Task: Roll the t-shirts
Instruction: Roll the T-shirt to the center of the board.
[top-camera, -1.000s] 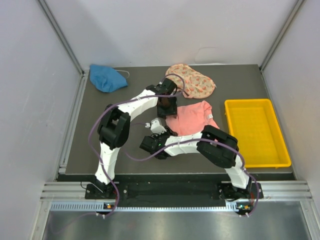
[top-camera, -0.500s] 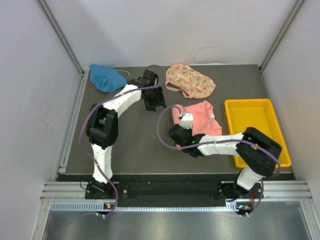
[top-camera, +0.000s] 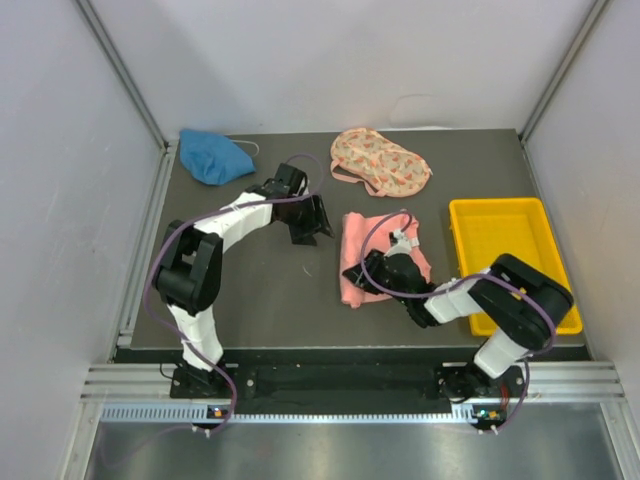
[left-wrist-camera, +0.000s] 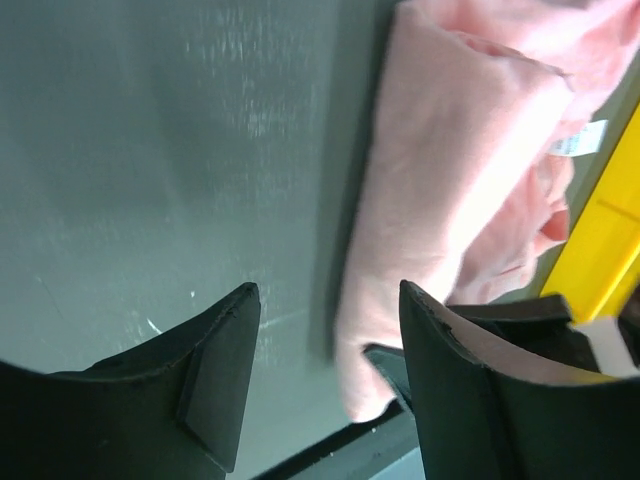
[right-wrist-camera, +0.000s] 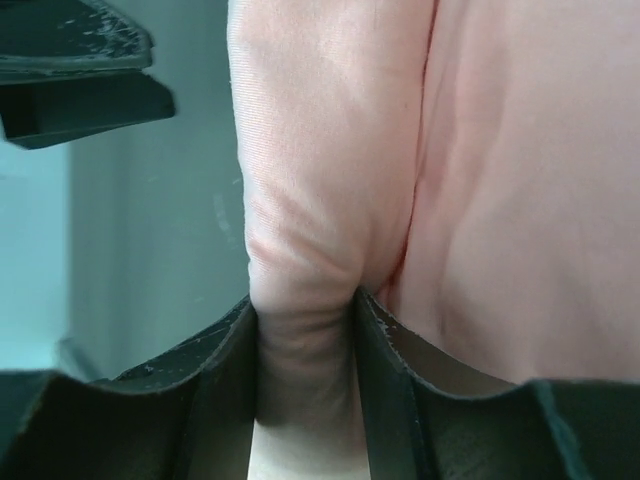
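The salmon-pink t-shirt (top-camera: 388, 240) lies mid-table with its left edge doubled over into a thick fold (top-camera: 350, 262). My right gripper (top-camera: 354, 277) is closing on that fold near its front end; the right wrist view shows the cloth (right-wrist-camera: 330, 150) bunched between the jaws of the right gripper (right-wrist-camera: 305, 310). My left gripper (top-camera: 311, 226) hangs open just left of the shirt, over bare table. In the left wrist view the left gripper (left-wrist-camera: 330, 330) holds nothing, and the pink shirt (left-wrist-camera: 450, 170) lies beyond it. A blue t-shirt (top-camera: 213, 156) and a floral one (top-camera: 380, 162) lie crumpled at the back.
A yellow tray (top-camera: 512, 300) stands right of the pink shirt, close to my right arm's elbow. White walls close in the table on three sides. Bare grey tabletop (top-camera: 270, 290) stretches left of the shirt.
My right gripper has turned at the pink shirt's left edge and is closing on the fold. My left gripper has drawn off the shirt to the left. The shirt now looks narrower.
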